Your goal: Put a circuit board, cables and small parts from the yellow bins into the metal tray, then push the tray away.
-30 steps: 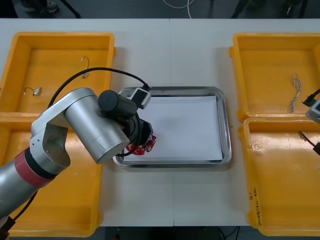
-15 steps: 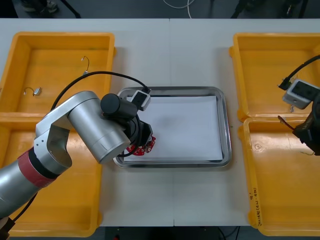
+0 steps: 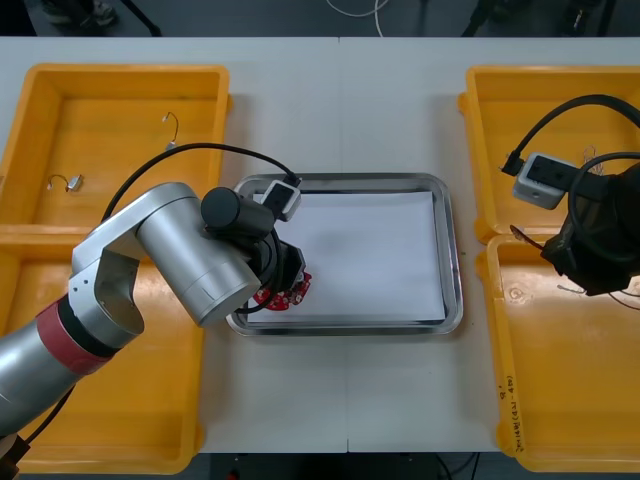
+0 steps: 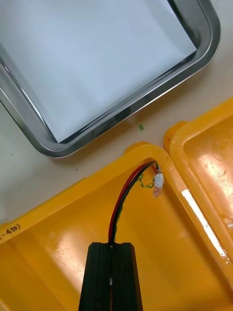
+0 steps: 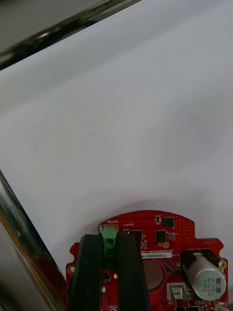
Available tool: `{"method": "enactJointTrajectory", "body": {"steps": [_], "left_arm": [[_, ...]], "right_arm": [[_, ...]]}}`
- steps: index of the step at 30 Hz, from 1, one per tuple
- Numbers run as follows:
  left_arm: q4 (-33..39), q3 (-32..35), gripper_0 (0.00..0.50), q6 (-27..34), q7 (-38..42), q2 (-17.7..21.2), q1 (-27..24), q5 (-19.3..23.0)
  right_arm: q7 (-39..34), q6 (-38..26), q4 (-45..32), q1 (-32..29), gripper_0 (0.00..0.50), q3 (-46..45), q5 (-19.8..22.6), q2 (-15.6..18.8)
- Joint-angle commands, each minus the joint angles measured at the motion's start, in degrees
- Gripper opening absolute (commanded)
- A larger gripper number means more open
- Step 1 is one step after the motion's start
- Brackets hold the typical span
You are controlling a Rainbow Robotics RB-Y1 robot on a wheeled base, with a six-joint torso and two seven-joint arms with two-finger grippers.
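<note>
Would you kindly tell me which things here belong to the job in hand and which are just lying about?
In hand:
circuit board in the left tool, at a corner of the tray
cable in the right tool, over a yellow bin

Lying about:
two small metal parts in the far-left bin

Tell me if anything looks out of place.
Only a green fleck on the table between tray and bin. Otherwise the left hand grips the board over the tray, the right hand a cable over the bin.
</note>
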State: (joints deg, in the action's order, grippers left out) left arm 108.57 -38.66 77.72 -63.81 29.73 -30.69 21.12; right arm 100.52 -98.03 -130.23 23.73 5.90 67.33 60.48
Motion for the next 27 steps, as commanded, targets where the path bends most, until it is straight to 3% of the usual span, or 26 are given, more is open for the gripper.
{"method": "enactJointTrajectory", "body": {"steps": [1,12,13,14,15,16,27], "left_arm": [[-0.8,-1.6,0.000,-2.3,4.0,-1.2,-1.4,-0.4],[-1.2,-1.7,0.015,-2.7,4.4,-1.2,-1.4,0.2],[-1.2,-1.7,0.296,-2.7,4.7,-1.2,-1.4,0.5],[-1.2,-1.7,0.352,-2.7,4.8,-1.2,-1.4,0.5],[-1.1,-1.7,0.482,-2.7,4.9,-1.2,-1.4,0.6],[-1.1,-1.7,0.500,-2.7,5.1,-1.2,-1.4,0.7],[-0.8,-1.4,0.500,-2.7,6.4,-1.2,-1.5,0.9]], "right_arm": [[-0.6,-0.4,0.9,5.4,0.000,4.1,-0.3,2.8],[-0.5,-0.4,3.2,10.9,0.000,9.0,0.4,2.8],[-0.5,-0.4,3.8,11.8,0.000,9.6,0.5,2.9],[-0.5,-0.4,3.8,11.9,0.000,9.7,0.6,2.9],[-0.4,-0.4,4.1,12.0,0.000,9.7,0.8,2.9],[-0.4,-0.4,4.4,12.1,0.000,9.7,0.9,2.9],[-0.3,-0.4,5.4,12.5,0.000,9.7,1.4,2.9]]}}
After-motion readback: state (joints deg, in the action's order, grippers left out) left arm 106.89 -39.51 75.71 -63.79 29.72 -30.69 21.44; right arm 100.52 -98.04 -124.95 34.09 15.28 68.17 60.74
